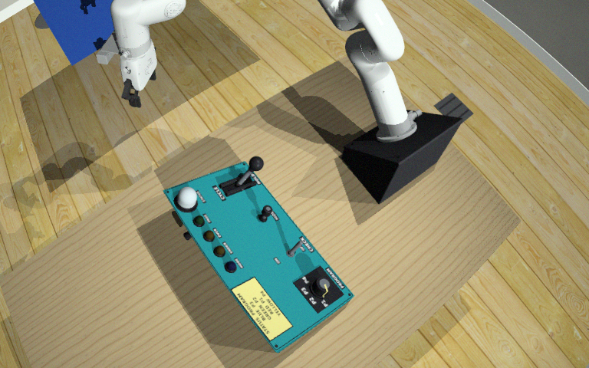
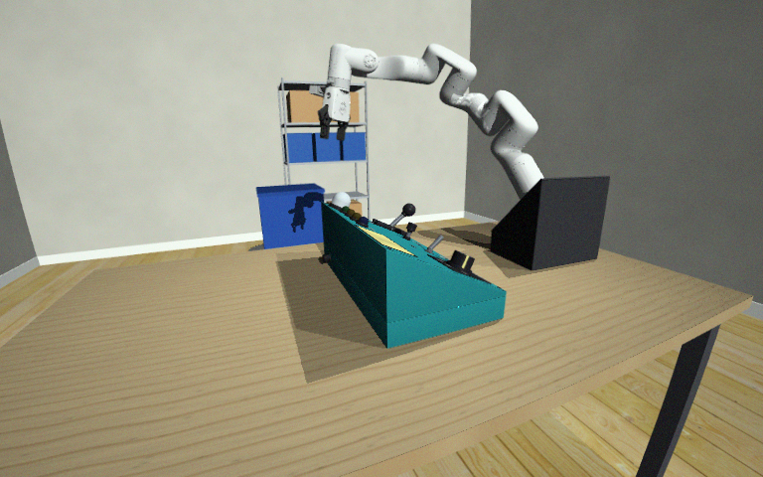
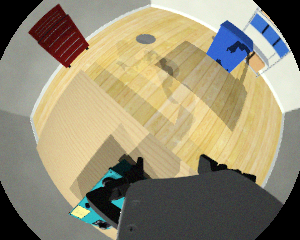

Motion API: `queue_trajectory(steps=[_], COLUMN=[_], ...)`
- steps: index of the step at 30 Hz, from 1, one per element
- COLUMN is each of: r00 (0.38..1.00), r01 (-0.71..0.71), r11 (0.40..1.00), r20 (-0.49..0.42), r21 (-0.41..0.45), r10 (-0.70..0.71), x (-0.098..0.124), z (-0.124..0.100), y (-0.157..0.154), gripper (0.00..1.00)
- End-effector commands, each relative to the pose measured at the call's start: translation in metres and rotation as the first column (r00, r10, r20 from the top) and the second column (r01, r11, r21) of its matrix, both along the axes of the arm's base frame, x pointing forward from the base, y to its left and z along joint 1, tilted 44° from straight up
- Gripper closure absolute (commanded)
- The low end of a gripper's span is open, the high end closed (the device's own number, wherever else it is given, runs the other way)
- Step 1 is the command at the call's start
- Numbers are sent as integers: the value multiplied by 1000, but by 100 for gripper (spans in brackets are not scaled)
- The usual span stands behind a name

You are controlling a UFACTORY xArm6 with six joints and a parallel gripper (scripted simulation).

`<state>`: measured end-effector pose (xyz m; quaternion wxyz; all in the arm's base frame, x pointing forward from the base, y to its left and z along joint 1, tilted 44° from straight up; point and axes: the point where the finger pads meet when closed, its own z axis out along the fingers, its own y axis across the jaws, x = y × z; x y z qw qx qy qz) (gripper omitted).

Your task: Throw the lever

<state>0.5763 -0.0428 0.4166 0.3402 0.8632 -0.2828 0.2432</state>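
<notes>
On the wooden table (image 2: 137, 354) you have one teal console (image 1: 261, 255), sitting at a slant with its long side running away from the arm's black base (image 1: 430, 146). Count the controls on its face: one lever (image 1: 248, 172) with a round black ball on top, one small black knob (image 1: 265, 212) below it, one little grey toggle switch (image 1: 294, 248) by the word CHECK, and one black dial (image 1: 321, 287) marked PROGRAM. Down the other side you can see one big white button (image 1: 186, 198) and four small round lamps (image 1: 208, 235) in a row (green, two amber, one blue). One yellow label (image 1: 261, 308) sits at the near corner.

The lever is at the far end of the console, near the white button. Its ball leans toward the end of its slot away from the word CYCLE.

Your one gripper (image 2: 333, 131) hangs high in the air, well apart from the console and off past its far end. Its fingers are spread wide and hold nothing. In the wrist view you can see the two dark fingers and a corner of the teal console far below.

Behind the table stand one blue bin (image 2: 282, 216) and one metal shelf rack (image 2: 283, 147) with boxes on it.
</notes>
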Motion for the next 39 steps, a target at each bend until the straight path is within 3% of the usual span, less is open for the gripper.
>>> queue_trajectory(steps=[1,9,17,20,22,23,25,26,28,29,31,32,33,37,38,39], r00=[1000,1000,1000,997,997,993,993,987,987,977,977,977,962,962,942,942], r01=[-1,-1,-12,-75,-75,-111,-111,-155,-155,-207,-207,-207,-264,-264,-324,-324], r11=[1000,1000,1000,997,997,993,993,986,986,975,975,975,960,960,941,941], r20=[2,2,-2,-24,-24,-37,-37,-54,-54,-73,-73,-73,-96,-96,-121,-121], r21=[-1,-1,-6,-34,-34,-48,-48,-63,-63,-77,-77,-77,-89,-89,-98,-98], r10=[1,1,12,74,74,109,109,152,152,201,201,201,255,255,312,312], x=[-13,-22,-20,-15,-15,-15,-15,-17,-17,-23,-23,-24,-33,-36,-49,-52], z=[17,28,21,-24,-24,-49,-49,-78,-79,-103,-103,-114,-139,-152,-183,-192], y=[15,25,32,68,68,88,88,109,110,128,128,135,152,161,180,185], gripper=[0,0,0,0,0,0,0,0,0,0,0,0,0,0,0,0])
